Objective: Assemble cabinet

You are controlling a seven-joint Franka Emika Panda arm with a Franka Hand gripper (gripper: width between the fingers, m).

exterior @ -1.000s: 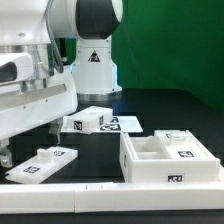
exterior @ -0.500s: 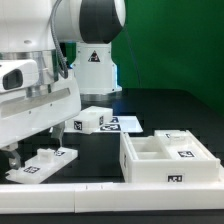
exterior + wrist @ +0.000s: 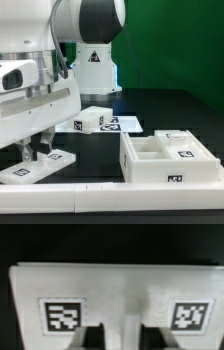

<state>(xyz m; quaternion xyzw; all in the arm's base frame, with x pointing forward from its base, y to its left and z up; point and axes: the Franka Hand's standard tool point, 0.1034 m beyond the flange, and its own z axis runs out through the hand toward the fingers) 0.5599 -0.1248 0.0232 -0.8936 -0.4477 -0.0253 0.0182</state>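
A flat white cabinet panel [image 3: 30, 171] with square tags lies at the front of the exterior view's left. My gripper [image 3: 38, 152] is down on it, one finger on each side of its raised middle strip. In the wrist view the panel [image 3: 120, 286] fills the picture with two tags, and my gripper [image 3: 124, 339] is closing around the strip, with dark fingers [image 3: 96, 336] on either side. The white cabinet body [image 3: 160, 172], an open box with compartments, stands at the front right. Another tagged white piece [image 3: 88, 120] lies behind, near the middle.
The marker board [image 3: 128, 123] lies flat behind the tagged piece, in front of the robot base [image 3: 95, 65]. A long plain white rail [image 3: 110, 197] runs along the table's front edge. The table top is black.
My gripper has been closing around the panel's raised middle strip. The panel has shifted a little toward the exterior view's left, and the other parts have not moved.
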